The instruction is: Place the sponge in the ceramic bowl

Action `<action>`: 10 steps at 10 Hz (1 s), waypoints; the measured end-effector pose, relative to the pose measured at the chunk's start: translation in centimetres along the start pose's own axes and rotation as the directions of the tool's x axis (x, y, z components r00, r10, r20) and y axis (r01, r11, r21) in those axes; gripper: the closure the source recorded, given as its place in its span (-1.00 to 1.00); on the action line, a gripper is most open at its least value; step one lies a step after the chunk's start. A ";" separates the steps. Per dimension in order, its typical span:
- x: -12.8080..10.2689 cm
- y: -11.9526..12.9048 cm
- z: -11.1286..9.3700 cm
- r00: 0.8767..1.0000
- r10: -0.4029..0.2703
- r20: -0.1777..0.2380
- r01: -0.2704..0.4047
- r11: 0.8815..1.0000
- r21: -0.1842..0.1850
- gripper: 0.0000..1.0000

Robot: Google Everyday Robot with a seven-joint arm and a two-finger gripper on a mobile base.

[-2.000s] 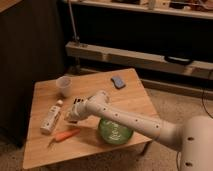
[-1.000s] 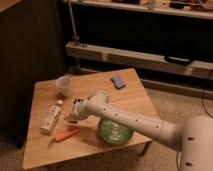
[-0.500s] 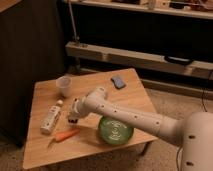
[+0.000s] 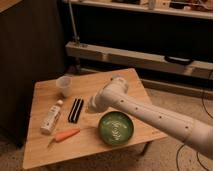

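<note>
The green ceramic bowl stands near the front right of the wooden table, with nothing in it. My white arm reaches in from the lower right across the middle of the table. Its far end covers the spot near the table's back edge where the grey-blue sponge lies; only a sliver of the sponge shows. My gripper is at that end of the arm, over the table between the black striped object and the bowl, mostly hidden by the arm itself.
A white cup stands at the back left. A black striped object, a white bottle lying down and a carrot sit left of the bowl. A dark cabinet and metal shelving lie behind.
The arm's end has moved up and to the right from over the black striped object, and its wrist now covers the sponge, which was in plain view before. The bowl is fully uncovered.
</note>
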 end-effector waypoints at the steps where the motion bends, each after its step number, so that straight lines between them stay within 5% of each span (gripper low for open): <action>1: 0.2 1.6 -1.1 0.999 0.031 -0.024 -0.031 0.999 -0.009 0.91; 2: 0.9 5.1 -3.1 0.991 0.107 -0.075 -0.109 0.994 -0.012 0.91; 4: 1.5 8.3 -4.9 0.976 0.190 -0.105 -0.191 0.982 0.006 0.91; 8: 1.6 8.6 -5.0 0.976 0.191 -0.109 -0.191 0.981 0.005 0.91; 10: 2.7 9.5 -5.5 0.971 0.187 -0.147 -0.193 0.981 -0.027 0.91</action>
